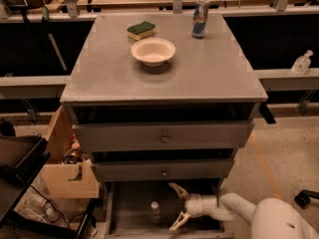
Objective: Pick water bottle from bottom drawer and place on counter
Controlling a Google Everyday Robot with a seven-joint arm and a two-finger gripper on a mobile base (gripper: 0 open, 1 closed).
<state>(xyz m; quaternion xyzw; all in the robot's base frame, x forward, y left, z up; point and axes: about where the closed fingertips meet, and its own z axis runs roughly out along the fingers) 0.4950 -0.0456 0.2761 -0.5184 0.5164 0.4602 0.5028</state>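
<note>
Camera view: gripper (176,207), spread wide, just beside water bottle (155,211) in bottom drawer (128,203).

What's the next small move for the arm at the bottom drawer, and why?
Probably ease the end effector toward the water bottle until its open fingers straddle it. The bottle stands upright in the bottom drawer, just beyond the fingertips and not yet between them.

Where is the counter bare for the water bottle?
The counter is bare across its front half, bowl to front edge. Crowded at back: sponge, bowl, drink can. The gripper, fingers open, is in the bottom drawer beside the water bottle.
</note>
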